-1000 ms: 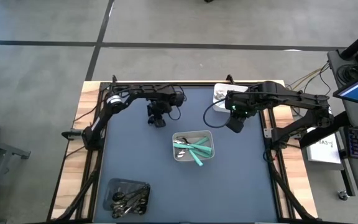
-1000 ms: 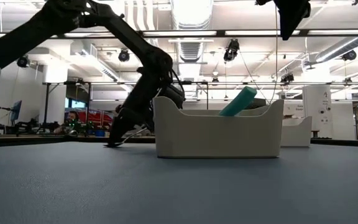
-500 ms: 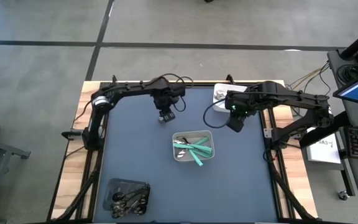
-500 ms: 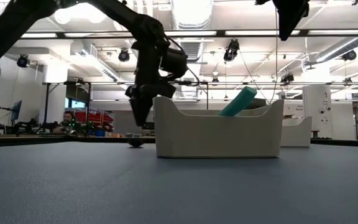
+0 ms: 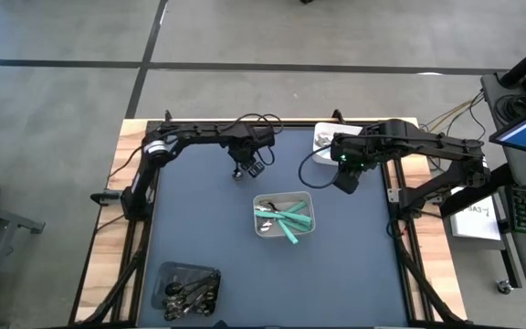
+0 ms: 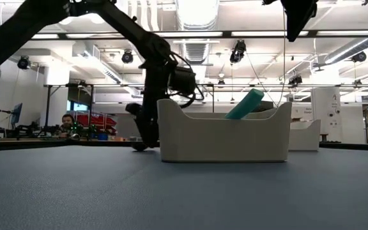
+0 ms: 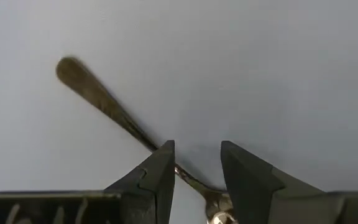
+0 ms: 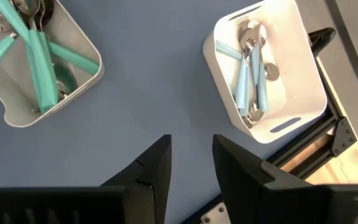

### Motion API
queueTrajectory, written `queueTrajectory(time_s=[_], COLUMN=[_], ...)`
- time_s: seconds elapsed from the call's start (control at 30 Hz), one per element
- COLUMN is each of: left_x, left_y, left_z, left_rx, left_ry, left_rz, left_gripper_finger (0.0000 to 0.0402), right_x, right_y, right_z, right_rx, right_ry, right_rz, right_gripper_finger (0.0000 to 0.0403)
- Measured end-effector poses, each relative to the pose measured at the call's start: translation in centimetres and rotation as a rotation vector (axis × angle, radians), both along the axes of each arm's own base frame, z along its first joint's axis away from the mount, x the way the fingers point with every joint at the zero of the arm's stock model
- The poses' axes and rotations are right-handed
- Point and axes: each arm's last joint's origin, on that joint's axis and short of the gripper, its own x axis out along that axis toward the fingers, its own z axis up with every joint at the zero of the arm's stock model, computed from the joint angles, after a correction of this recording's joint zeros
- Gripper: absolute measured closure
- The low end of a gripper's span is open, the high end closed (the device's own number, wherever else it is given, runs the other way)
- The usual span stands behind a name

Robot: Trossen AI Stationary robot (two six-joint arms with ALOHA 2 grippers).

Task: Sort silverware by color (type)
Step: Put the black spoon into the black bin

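Dark blue surface [image 5: 208,228] up close, and nearest the camera's edge sits a dark tray [image 5: 188,286] piled with black cutlery [image 5: 193,292]. Moving up, the grey tray [image 5: 284,214] at the middle holds teal-handled pieces [image 5: 291,219], one handle poking over its rim. Just beyond it, left gripper [image 5: 244,171] is down at the surface, its fingers [image 7: 160,174] apart and straddling a lone dark spoon [image 7: 104,106] lying flat; the handle runs away from the gripper, the bowl end sits right between the fingertips, not clamped. Over on the right, right gripper [image 5: 344,181] hovers well above the surface, fingers [image 8: 154,171] parted with nothing in them, between the grey tray and the white tray [image 8: 291,112]. That white tray, at the far right corner, carries the pale-blue-handled spoons [image 8: 252,74]. Far behind, a workshop hall with ceiling lights.
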Motion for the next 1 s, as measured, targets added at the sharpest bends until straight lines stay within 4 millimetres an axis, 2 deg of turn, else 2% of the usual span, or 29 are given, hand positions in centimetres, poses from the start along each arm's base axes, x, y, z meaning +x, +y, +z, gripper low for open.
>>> queueTrajectory(time_s=[0.43,0.8,1.0], left_x=[-1.4,-1.9,-2.9], left_y=[-0.6,-0.9,-1.4], left_z=[-1.3,0.9,-0.6], left_rx=[0.052,0.167,0.159], left_ry=[-0.019,-0.054,-0.033], left_rz=[0.169,0.231,0.339], left_gripper_finger=[0.0288,0.0288,0.0288], right_x=[0.0,0.0,0.0], right_y=[0.0,0.0,0.0], right_z=[0.0,0.0,0.0], right_rx=[-0.012,-0.015,-0.017], right_ry=[0.017,0.022,0.024], right_rz=[0.061,0.079,0.087], right_gripper_finger=[0.0294,0.0294,0.0294])
